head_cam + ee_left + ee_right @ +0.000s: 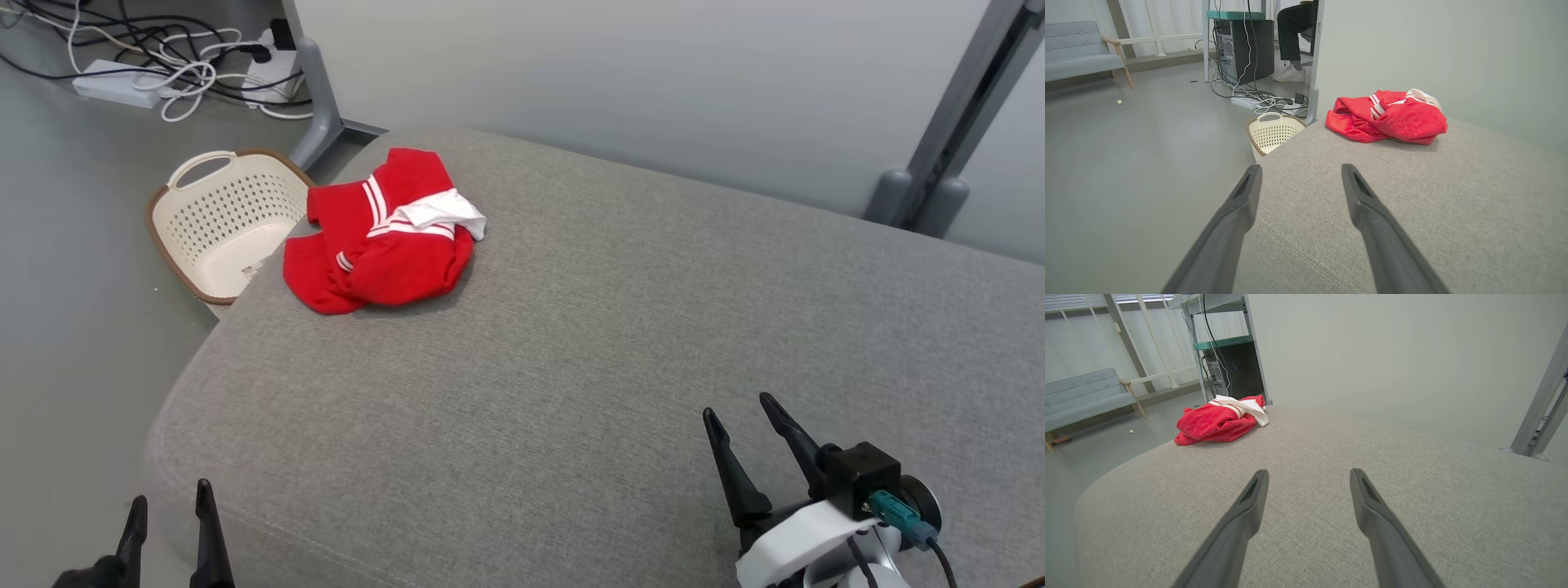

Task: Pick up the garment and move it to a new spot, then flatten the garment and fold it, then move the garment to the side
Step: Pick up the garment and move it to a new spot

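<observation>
- Crumpled red garment with white stripes and a white flap (380,237) lies bunched on the grey fabric cushion (571,367), on the corner just beside the cream perforated plastic basket (204,159), which stands on the floor.
- Left claw (170,492): jaws wide apart, empty, at the cushion's rim well apart from the basket.
- Right claw (737,405): jaws wide apart, empty, over the cushion, farther from the basket than the left one.
- My read: first pick not yet started; a long reach toward the basket corner comes first.
- I'd lead with the left claw, since it's on the basket side.
- Aim for the red hump on the side away from the basket, not the loose white flap, which would likely slip or peel off alone.
- Keep the jaws wide until they straddle a fold, then press lightly; the cushion looks soft and should give.
- Lift straight up before carrying away from the basket, or the trailing hem may drag over the rim and drop into the basket.
- Set it down mid-cushion, clear of the basket, leaving room to spread it.
</observation>
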`<state>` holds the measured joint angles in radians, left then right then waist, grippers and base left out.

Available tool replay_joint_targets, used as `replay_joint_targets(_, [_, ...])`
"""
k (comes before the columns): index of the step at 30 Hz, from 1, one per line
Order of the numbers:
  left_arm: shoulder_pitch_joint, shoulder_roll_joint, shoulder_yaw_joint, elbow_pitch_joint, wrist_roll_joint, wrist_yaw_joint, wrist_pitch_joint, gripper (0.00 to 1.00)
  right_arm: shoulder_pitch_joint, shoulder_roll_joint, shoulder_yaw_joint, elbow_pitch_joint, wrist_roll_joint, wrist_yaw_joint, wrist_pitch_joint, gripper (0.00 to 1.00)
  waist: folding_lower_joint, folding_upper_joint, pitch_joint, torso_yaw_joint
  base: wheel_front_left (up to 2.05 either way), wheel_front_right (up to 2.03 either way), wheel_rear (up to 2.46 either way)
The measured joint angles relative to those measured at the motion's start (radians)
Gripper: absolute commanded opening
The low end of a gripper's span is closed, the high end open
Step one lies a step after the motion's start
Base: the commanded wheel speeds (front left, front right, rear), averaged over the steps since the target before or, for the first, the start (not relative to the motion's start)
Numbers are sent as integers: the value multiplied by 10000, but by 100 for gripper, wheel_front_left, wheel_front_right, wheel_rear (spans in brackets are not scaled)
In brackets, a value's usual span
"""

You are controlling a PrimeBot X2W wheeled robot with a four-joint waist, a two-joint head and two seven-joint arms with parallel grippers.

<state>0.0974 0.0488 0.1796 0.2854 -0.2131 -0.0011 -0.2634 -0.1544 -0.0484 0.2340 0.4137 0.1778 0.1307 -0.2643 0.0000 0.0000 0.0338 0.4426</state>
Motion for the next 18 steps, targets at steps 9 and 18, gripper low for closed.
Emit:
replay_joint_targets(9, [-1361, 6, 587, 872, -59, -895, -2, 100, -387, 4, -36, -115, -353, 0, 0, 100, 0, 0, 644, -720, 0, 0, 0])
replay_joint_targets(18, [-3986, 817, 378, 2763, -94, -1239, -6, 100, -942, 2, -52, -382, -842, 0, 0, 100, 0, 0, 1656, -1586, 0, 0, 0])
